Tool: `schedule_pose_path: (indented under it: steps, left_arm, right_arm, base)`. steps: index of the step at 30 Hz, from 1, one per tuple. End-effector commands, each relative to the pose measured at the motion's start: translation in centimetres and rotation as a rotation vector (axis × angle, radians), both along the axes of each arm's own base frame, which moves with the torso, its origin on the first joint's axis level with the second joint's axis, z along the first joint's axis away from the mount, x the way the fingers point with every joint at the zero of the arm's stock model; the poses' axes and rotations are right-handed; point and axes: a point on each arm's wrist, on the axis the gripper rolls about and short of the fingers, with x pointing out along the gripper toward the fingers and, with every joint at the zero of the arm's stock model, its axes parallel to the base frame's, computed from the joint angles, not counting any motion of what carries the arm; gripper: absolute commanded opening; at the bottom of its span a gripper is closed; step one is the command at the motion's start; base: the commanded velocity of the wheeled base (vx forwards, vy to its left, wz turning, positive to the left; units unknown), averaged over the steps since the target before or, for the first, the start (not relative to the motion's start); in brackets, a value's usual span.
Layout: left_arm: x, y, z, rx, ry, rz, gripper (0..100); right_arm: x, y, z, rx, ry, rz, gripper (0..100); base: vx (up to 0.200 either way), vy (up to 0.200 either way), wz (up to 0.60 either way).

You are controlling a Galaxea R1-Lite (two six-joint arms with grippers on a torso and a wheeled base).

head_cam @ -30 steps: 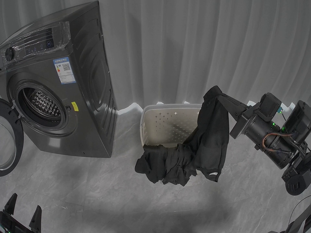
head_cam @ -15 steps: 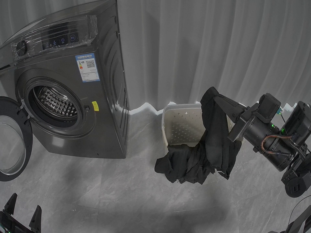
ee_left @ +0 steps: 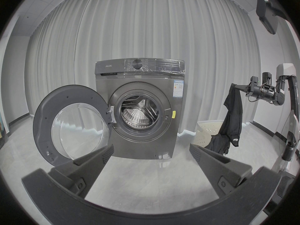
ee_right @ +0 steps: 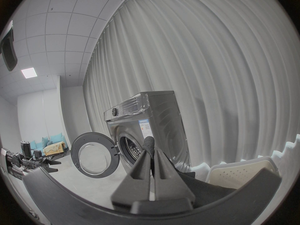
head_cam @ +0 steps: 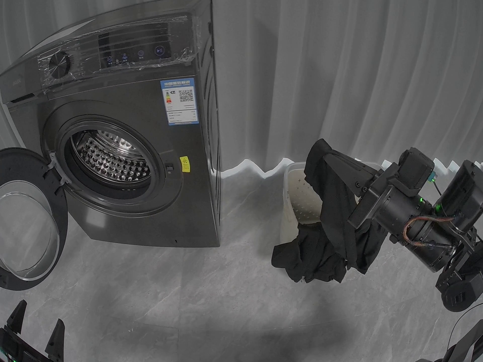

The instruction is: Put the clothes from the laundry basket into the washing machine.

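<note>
My right gripper [head_cam: 329,159] is shut on a black garment [head_cam: 337,212] and holds it up over the white laundry basket [head_cam: 297,202]. The cloth hangs down, and its lower part drapes over the basket's front rim toward the floor. In the right wrist view the shut fingers [ee_right: 153,172] pinch the black garment [ee_right: 149,144]. The grey washing machine [head_cam: 131,126] stands at the left with its round door [head_cam: 25,217] swung open and the steel drum [head_cam: 110,157] showing. My left gripper [ee_left: 150,160] is open and holds nothing, low at the near left [head_cam: 35,330], facing the washing machine [ee_left: 140,107].
A white pleated curtain [head_cam: 342,61] hangs behind the machine and basket. Bare grey floor [head_cam: 176,297] lies between me and the machine. The open door juts out to the machine's left.
The head view has swung toward the machine, so machine and basket sit further right in the picture. The right gripper still holds the garment, which now hangs closer to the arm.
</note>
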Motion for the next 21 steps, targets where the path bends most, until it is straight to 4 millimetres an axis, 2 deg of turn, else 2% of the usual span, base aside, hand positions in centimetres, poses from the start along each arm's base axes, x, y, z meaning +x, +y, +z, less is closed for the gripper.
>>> schedule_pose_path:
  steps: [1, 21]
  left_arm:
    - [-0.01, 0.00, -0.49, 0.000, 0.000, 0.000, 100]
    - [-0.01, 0.00, -0.49, 0.000, 0.000, 0.000, 100]
  right_arm:
    - [-0.18, 0.20, 0.02, 0.001, -0.001, 0.011, 0]
    - [-0.81, 0.45, 0.61, 0.016, -0.018, 0.032, 0]
  base:
    - [0.000, 0.200, 0.00]
    - [0.000, 0.200, 0.00]
